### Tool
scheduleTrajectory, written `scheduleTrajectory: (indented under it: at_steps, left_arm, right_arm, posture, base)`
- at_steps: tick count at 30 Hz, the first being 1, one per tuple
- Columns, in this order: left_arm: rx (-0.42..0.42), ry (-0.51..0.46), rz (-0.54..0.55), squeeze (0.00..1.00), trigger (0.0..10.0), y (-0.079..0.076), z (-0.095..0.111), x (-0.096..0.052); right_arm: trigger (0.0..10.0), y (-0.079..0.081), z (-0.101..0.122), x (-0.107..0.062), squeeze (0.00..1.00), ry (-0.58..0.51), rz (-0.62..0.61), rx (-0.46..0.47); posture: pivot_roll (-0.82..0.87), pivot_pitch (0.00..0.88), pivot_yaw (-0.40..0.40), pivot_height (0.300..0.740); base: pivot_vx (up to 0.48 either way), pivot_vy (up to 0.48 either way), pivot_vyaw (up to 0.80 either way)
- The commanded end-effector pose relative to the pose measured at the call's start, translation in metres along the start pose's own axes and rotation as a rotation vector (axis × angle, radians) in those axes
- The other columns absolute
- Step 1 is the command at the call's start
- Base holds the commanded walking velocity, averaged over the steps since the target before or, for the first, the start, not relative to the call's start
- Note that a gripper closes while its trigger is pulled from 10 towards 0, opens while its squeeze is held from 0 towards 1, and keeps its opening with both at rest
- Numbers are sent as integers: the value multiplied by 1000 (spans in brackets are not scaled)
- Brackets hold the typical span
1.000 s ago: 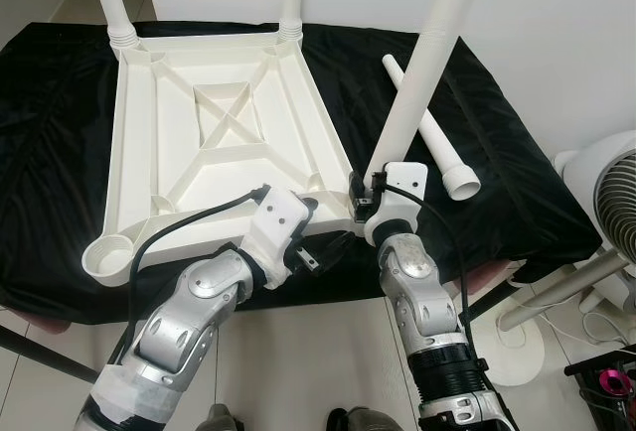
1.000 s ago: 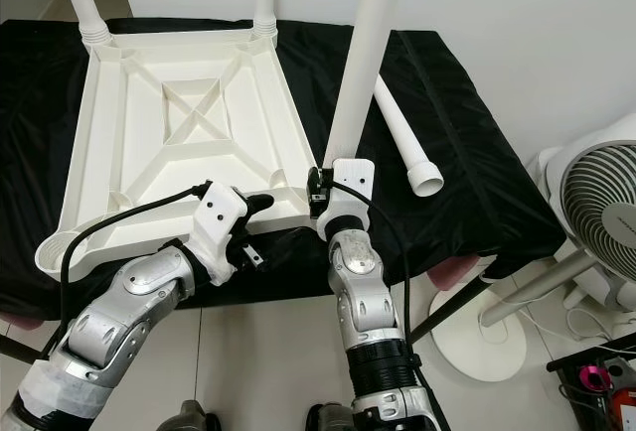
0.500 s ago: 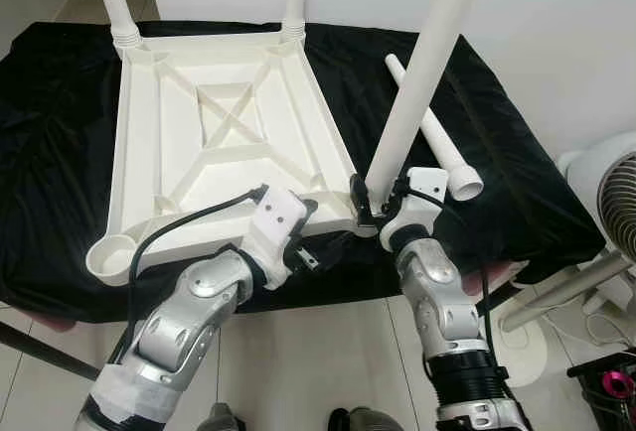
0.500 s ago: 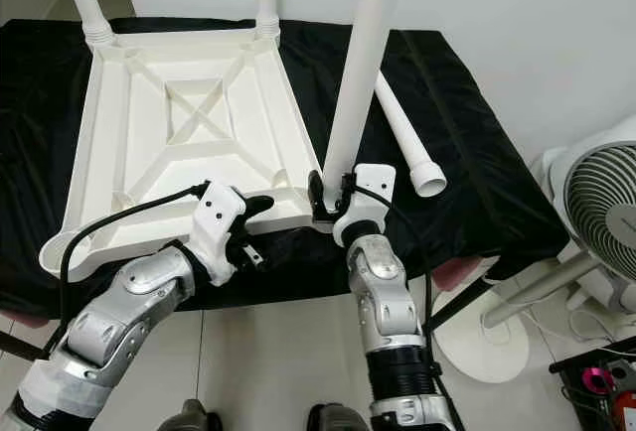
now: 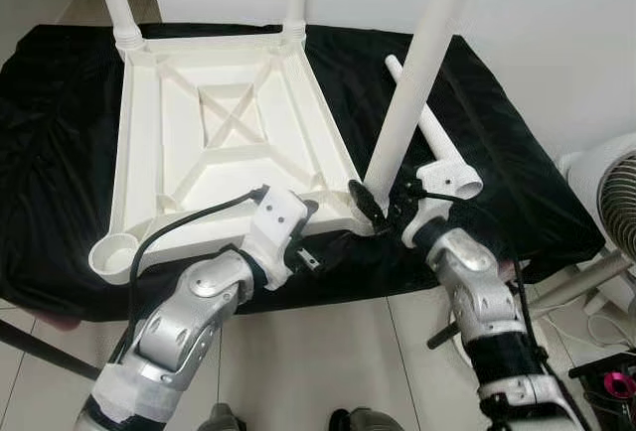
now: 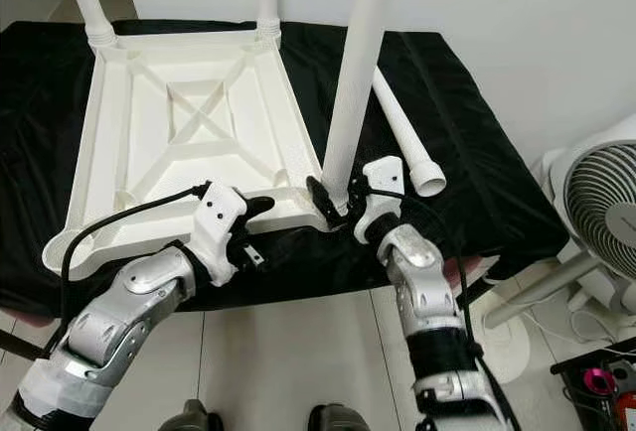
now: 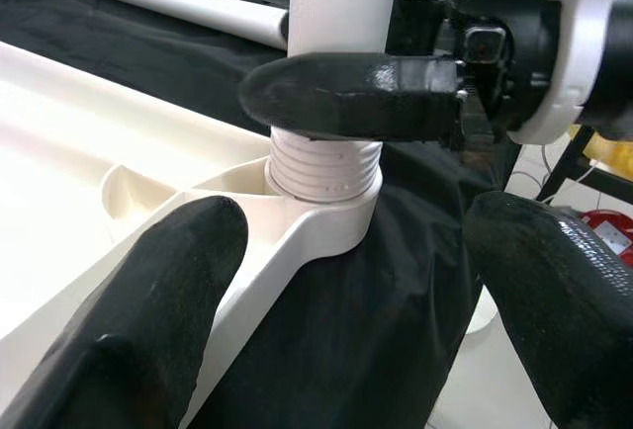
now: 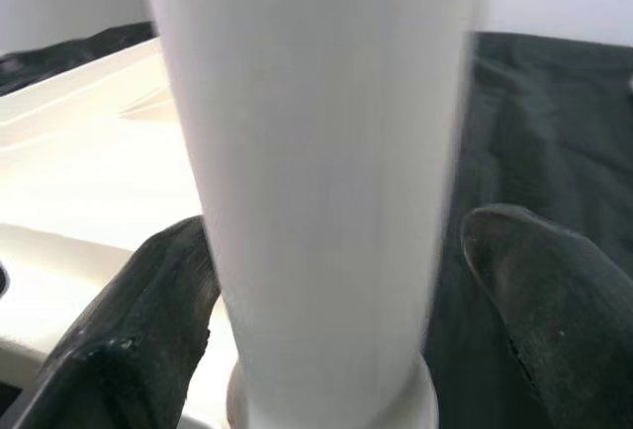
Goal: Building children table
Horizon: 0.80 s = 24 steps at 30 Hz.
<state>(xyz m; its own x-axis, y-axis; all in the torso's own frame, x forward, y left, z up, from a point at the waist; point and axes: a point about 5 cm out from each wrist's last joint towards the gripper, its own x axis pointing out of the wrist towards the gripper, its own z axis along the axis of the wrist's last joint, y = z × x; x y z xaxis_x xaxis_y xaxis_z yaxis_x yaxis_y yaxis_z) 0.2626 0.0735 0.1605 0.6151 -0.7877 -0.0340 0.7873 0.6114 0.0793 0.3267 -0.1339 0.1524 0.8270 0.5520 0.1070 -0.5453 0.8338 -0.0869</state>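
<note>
**Leg standing in corner socket**

My right tool (image 6: 333,198) is straddling the upright leg (image 6: 355,83), fingers spread. The upturned tabletop (image 6: 189,133) is lying on the black-draped desk (image 6: 467,153). My left tool (image 6: 260,208) is hovering spread beside that corner.

In the middle of my view, a black cloth (image 5: 497,168) is covering the bench, carrying the upturned white tabletop (image 5: 214,143) and, right of it, one loose leg (image 5: 429,128).
</note>
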Motion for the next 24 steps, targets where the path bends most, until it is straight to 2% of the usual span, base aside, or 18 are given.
scheduleTrajectory:
  at_steps: [1, 2, 3, 4, 8, 16, 17, 24]
  left_arm:
    - [-8, 16, -83, 0, 10000, -4, -2, 0]
    - [-9, 15, -82, 0, 10000, -4, -1, 1]
    - [-9, 15, -82, 0, 10000, -4, -1, 1]
    - [-11, 14, -78, 0, 10000, -3, -1, 1]
    - [-13, 13, -68, 0, 10000, -2, 0, 1]
    - [8, 22, -43, 0, 10000, -1, -2, 1]
    - [9, 24, -42, 0, 10000, -1, -3, 2]
    - [17, 21, -28, 0, 10000, 2, -3, 3]
  right_arm:
    - [9294, 0, -6, 1, 0, 33, 34, -21]
    - [3804, -1, -9, 2, 0, 49, 49, -26]
    - [3804, -1, -9, 2, 0, 49, 49, -26]
    - [0, -1, -11, 3, 0, 63, 64, -32]
    - [0, -2, -18, 2, 0, 91, 100, -28]
    - [0, -7, -24, -2, 0, 98, 90, -12]
    - [10000, -7, -24, -2, 0, 91, 79, -6]
    - [10000, -8, -24, -2, 0, 84, -9, 2]
  posture:
    - [-23, 61, -30, 740]
    - [-22, 60, -31, 740]
    - [-22, 60, -31, 740]
    - [-21, 60, -33, 740]
    - [-16, 60, -37, 740]
    - [-21, 62, -35, 740]
    - [-25, 64, -34, 740]
    - [-28, 64, -31, 740]
  base:
    - [0, 0, 0]
    - [0, 0, 0]
    - [0, 0, 0]
    - [0, 0, 0]
    - [0, 0, 0]
    - [0, 0, 0]
    - [0, 0, 0]
    - [0, 0, 0]
